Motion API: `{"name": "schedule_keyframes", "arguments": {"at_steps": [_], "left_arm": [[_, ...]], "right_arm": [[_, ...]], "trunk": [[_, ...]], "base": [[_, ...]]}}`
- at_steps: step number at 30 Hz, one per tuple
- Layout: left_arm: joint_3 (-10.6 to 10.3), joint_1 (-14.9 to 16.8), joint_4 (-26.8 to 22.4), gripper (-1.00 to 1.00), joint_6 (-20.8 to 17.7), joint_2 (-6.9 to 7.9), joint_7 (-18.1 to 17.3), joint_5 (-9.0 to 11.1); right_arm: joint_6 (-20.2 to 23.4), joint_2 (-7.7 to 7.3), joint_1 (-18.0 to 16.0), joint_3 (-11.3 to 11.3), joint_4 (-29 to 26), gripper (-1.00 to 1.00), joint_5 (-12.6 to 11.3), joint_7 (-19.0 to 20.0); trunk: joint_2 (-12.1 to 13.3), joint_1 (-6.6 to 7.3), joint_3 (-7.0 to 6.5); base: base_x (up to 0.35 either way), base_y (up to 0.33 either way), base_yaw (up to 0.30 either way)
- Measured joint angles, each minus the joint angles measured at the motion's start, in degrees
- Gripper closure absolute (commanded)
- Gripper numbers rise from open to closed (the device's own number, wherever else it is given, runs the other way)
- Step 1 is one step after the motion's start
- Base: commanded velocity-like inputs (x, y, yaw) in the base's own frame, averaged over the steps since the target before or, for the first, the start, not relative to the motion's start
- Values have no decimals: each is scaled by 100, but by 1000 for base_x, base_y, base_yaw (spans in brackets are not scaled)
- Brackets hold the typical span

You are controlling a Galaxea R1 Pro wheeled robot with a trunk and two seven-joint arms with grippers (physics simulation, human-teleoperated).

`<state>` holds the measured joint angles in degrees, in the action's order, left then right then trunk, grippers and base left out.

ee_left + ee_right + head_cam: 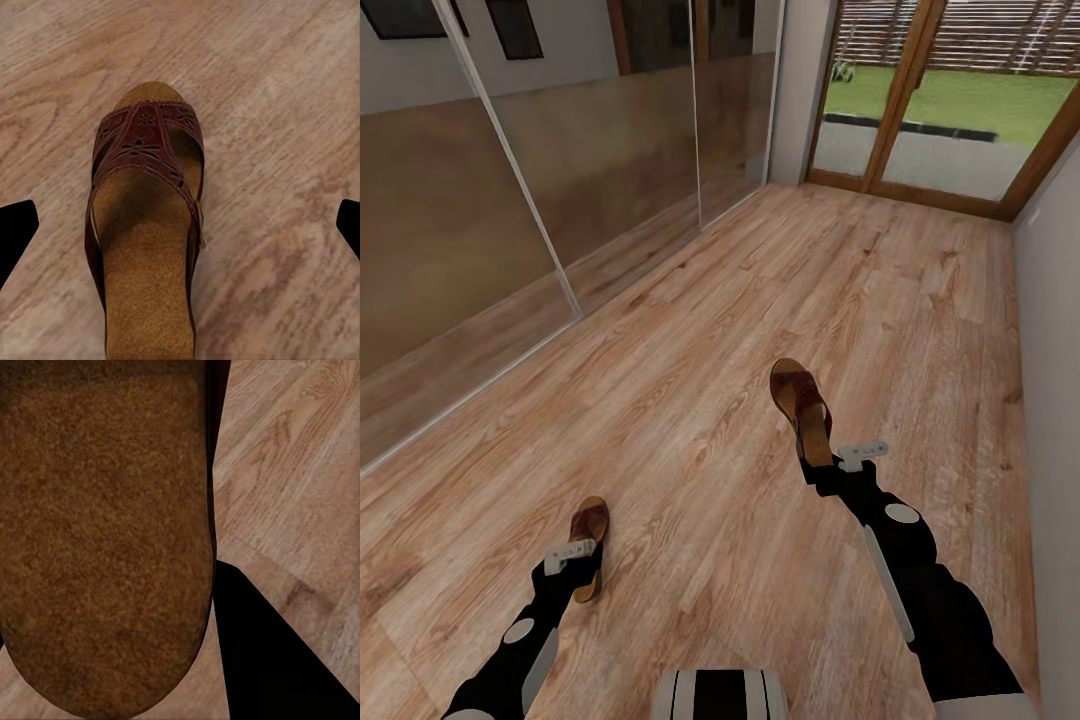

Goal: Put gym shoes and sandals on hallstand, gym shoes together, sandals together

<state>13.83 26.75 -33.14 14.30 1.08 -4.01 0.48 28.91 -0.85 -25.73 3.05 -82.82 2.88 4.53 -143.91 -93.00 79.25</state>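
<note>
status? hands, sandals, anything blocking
Left hand open, around sandal on floor. Right hand shut on other sandal at its heel. Nothing blocking on the visible floor.

Left gripper low, fingers spread wide; right gripper extended forward, clamped on sandal heel.

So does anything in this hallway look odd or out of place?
Only the sandals: one is gripped at its heel by the right gripper, the other sits at the left gripper, well apart on the wood floor. Nothing looks damaged.
</note>
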Motion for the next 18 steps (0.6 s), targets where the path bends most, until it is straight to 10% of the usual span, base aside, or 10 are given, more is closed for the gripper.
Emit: {"name": "schedule_keyframes", "arguments": {"at_steps": [18], "left_arm": [[5,-5,73,-100,6,6,2,0]], "right_arm": [[0,0,-3,-3,11,100,1,-1]], "trunk": [[-13,-26,221]], "base": [[0,0,0]]}}
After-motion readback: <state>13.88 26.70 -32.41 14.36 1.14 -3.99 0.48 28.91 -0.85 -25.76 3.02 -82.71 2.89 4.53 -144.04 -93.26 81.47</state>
